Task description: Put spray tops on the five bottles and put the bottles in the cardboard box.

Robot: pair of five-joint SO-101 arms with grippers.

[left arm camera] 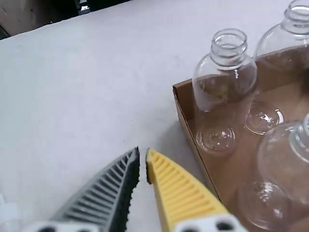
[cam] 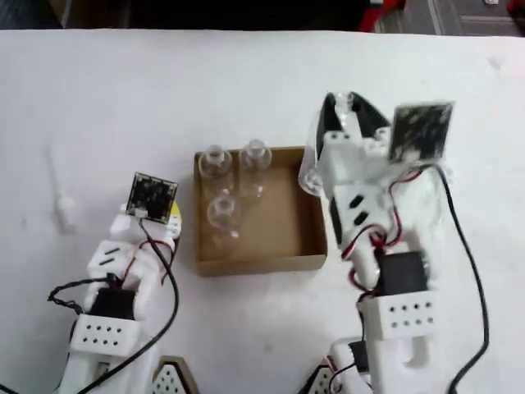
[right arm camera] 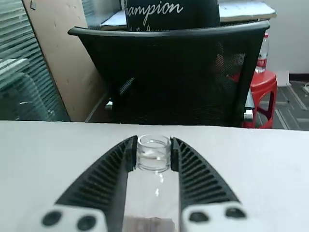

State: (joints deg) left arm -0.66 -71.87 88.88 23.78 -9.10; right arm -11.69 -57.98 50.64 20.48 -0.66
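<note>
Shows the right gripper (right arm camera: 153, 140) just beside the far right corner of the cardboard box (cam: 258, 264), its black fingers (right arm camera: 111, 174) clamped on the threaded neck of a clear bottle (right arm camera: 153, 155), mouth open and facing up, body upright below the fingers. Cannot tell whether this bottle rests on the white surface (cam: 98, 98) or hangs above it. Shows three more bottles upright inside the box, two along the far wall (cam: 215, 162) (cam: 255, 154) and one nearer the middle (cam: 222, 209), all with bare necks. Places the left gripper (left arm camera: 142, 154) low over the surface just outside the box's left wall, grey and yellow fingers drawn nearly together with a thin gap at the tips and nothing between them. Suggests thin, empty plastic: very light, easily tipped, smooth and likely slippery on the rounded body, liable to dent under a hard squeeze. Favours a hold at the stiff neck or just under its collar. Expect a capped bottle to need steadying low on the body while a spray top is turned on.
</note>
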